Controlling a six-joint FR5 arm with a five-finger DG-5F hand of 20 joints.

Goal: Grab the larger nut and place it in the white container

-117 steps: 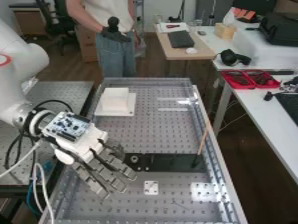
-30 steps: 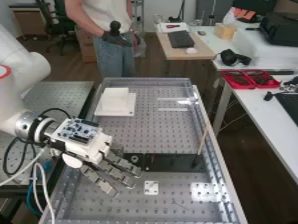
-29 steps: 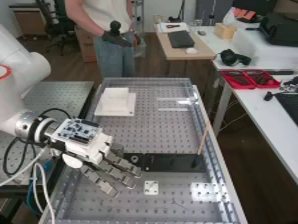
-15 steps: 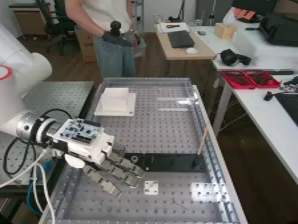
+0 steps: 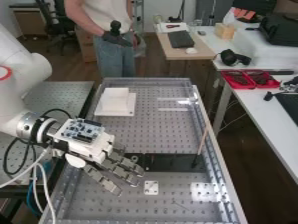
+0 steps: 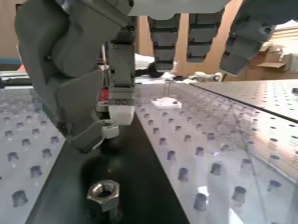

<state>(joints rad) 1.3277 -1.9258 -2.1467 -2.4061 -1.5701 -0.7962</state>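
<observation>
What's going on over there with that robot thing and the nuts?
A robot arm has its dark grey hand low at a black strip on the bench, right around one metal nut; I can't tell whether it grips it. Another nut is on the strip close by. The white container meant for the larger nut sits farther along the bench.

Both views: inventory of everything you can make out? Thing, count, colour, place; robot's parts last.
bench: 1, grey, centre
black plate: 1, black, across bench
hex nut: 1, silver, over black plate
metal piece: 1, silver, by thumb tip; possibly another nut
container: 1, white, bench's far left
holed plate: 1, white, nearer than black plate
stick: 1, brown, black plate's right end
trays: 2, red, side table
block: 1, tan, side table
arm: 1, white, left
hand: 1, white and dark grey, black plate's left end
</observation>
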